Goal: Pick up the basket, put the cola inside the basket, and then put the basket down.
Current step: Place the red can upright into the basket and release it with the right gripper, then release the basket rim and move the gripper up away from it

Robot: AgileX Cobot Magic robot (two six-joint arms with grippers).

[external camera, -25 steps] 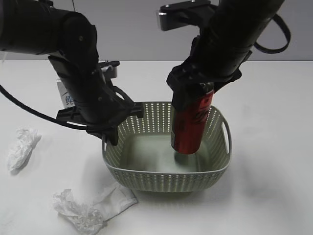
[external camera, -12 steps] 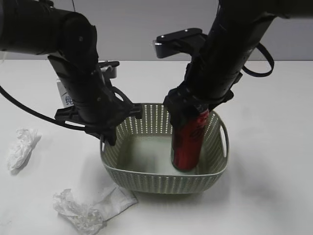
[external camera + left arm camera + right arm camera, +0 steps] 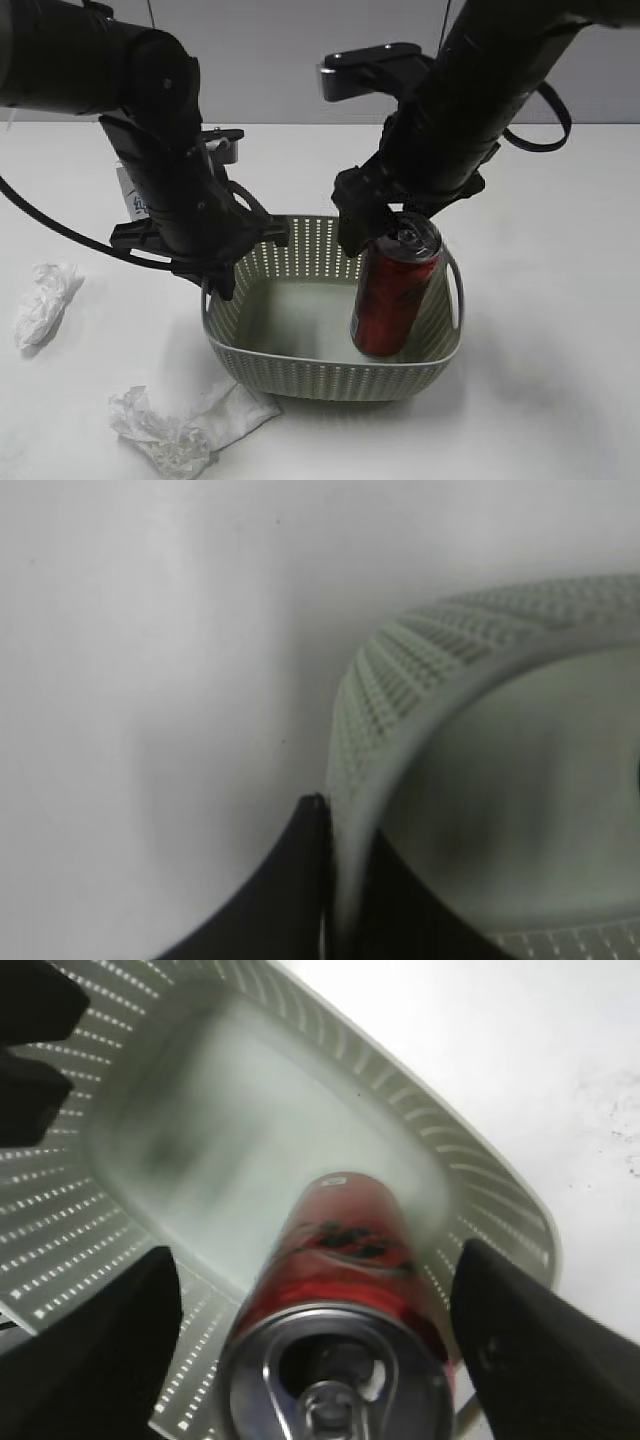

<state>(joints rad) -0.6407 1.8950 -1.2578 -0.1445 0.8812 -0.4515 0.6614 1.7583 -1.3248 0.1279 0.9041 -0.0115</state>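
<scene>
The pale green basket (image 3: 300,360) is held at its left rim by my left gripper (image 3: 218,268), which is shut on the rim. In the left wrist view the two dark fingers pinch the basket wall (image 3: 400,670) and my left gripper (image 3: 340,885) sits at the bottom. The red cola can (image 3: 392,295) stands inside the basket at its right side and leans to the right. My right gripper (image 3: 395,225) is open just above the can's top. In the right wrist view the can (image 3: 345,1260) is between the spread fingers (image 3: 95,1355) and touches neither.
Crumpled white paper lies at the left (image 3: 45,300) and in front of the basket (image 3: 185,425). A white-and-blue carton (image 3: 130,195) stands behind the left arm. The table top (image 3: 560,330) is white.
My right gripper has opened, let go of the can and come down a little. The can now stands tilted in the basket. The left gripper still holds the rim.
</scene>
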